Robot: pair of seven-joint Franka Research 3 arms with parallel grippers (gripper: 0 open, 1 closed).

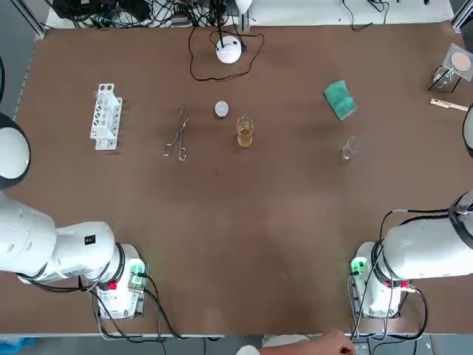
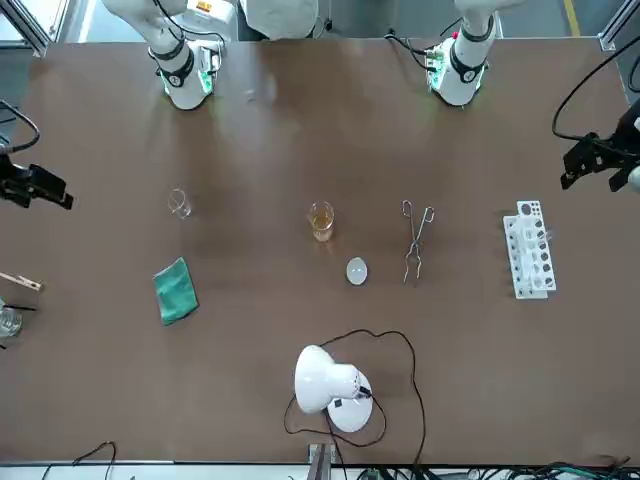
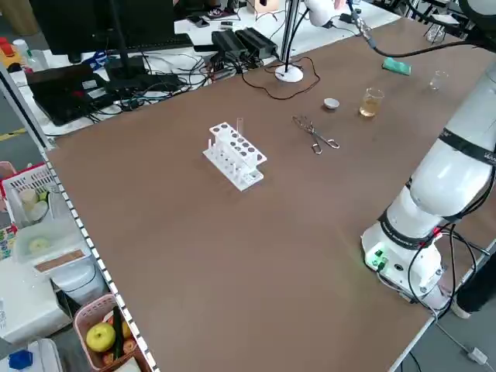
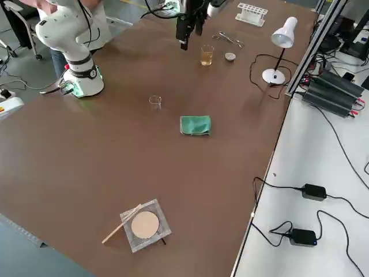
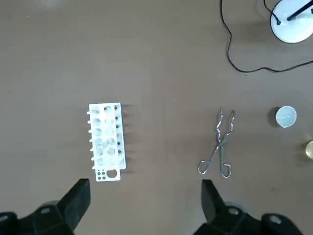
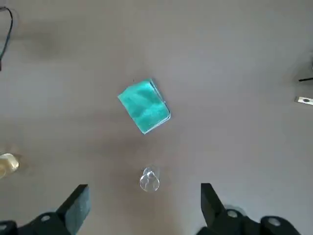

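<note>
My left gripper (image 5: 144,196) hangs open and empty high over the table's left side, with a white test tube rack (image 5: 106,142) and metal tongs (image 5: 220,147) below it. My right gripper (image 6: 142,198) is also open and empty, high over the right side, above a small empty glass (image 6: 149,180) and a folded green cloth (image 6: 145,106). In the front view the left gripper (image 2: 600,160) shows at the right edge and the right gripper (image 2: 35,188) at the left edge. A beaker of amber liquid (image 1: 244,133) and a small white bowl (image 1: 222,109) stand mid-table.
A white desk lamp (image 1: 230,50) with a looping black cable sits at the far middle. A wire mesh with a round disc (image 1: 457,65) and a wooden stick (image 1: 448,104) lie at the far right. A person's hand (image 1: 325,344) shows at the near edge.
</note>
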